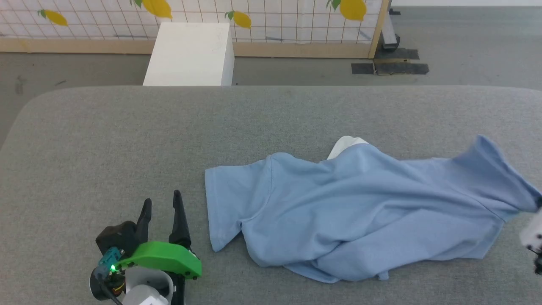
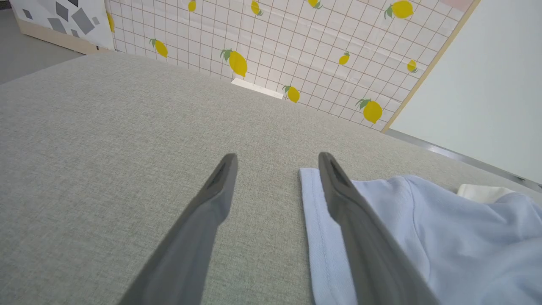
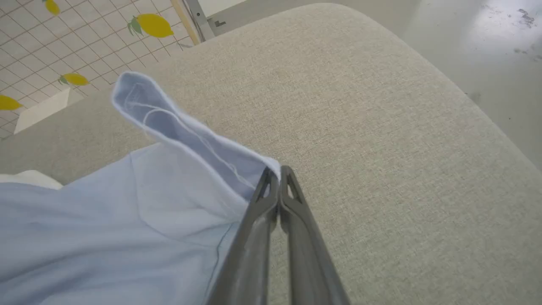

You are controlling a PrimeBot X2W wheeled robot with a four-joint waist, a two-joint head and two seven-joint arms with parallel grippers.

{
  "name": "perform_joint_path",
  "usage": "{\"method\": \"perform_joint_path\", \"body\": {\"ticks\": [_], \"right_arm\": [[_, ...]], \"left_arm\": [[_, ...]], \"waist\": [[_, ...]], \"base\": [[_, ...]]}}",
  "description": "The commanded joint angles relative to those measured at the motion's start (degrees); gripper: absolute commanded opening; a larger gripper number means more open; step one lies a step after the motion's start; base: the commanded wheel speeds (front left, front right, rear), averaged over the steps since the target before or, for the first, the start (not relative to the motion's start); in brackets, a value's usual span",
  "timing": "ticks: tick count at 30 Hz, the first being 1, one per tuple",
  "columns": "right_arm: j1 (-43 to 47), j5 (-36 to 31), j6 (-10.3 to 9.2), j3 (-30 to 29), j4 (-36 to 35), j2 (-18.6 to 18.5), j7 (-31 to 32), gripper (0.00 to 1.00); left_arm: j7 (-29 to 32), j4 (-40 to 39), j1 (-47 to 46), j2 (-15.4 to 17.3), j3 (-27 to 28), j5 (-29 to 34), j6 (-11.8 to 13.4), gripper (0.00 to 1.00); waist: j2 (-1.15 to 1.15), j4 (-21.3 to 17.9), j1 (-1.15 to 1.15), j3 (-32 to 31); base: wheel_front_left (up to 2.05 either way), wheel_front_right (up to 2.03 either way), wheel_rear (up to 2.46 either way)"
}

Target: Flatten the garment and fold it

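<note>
1. Right gripper [image 3: 275,171]: jaws clenched together, pinching the hemmed edge of the garment [image 1: 360,199] at its far right end. The fabric there is drawn up off the surface into a raised fold with its opening showing.
2. Left gripper [image 1: 161,198]: released, fingers spread wide and empty, low over the grey padded surface [image 1: 127,127]. It sits just beside the garment's left sleeve hem, not touching it.
3. Garment: sky-blue T-shirt lying crumpled across the right half of the surface. The left sleeve lies flat, the middle is rumpled in soft folds, and the near edge is doubled under.
4. White cloth [image 1: 345,144]: a corner peeks out from under the garment's far edge.
5. Beyond the surface: a white box [image 1: 190,55] on the floor, against a lemon-print screen [image 1: 275,21].
</note>
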Motion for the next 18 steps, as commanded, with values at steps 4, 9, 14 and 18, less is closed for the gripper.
{"method": "perform_joint_path", "body": {"ticks": [4,9,14,18], "right_arm": [[1.03,-0.36,-0.09,-8.10,1.14,0.97,1.01,0.00],[2.57,3.46,-0.09,-9.54,4.36,1.12,0.35,1.00],[6.46,7.40,-0.09,-2.40,2.01,1.14,-5.62,1.00],[11.65,8.32,-0.09,8.18,-4.23,1.14,-11.44,1.00]], "left_arm": [[-0.26,0.37,0.22,-0.18,-0.12,0.25,-0.40,1.00],[0.15,0.54,-0.59,0.05,-0.60,0.18,-0.60,1.00],[3.38,2.22,-3.49,0.50,-1.91,0.94,-0.09,1.00],[8.79,5.31,-8.00,0.99,-2.75,1.22,0.88,1.00]], "waist": [[0.00,-0.76,0.00,-0.79],[0.00,-2.03,0.00,-0.67],[0.00,-3.40,0.00,-0.88],[0.00,-5.23,0.00,-0.50]], "base": [[0.00,0.00,0.00],[0.00,0.00,0.00],[0.00,0.00,0.00],[0.00,0.00,0.00]]}}
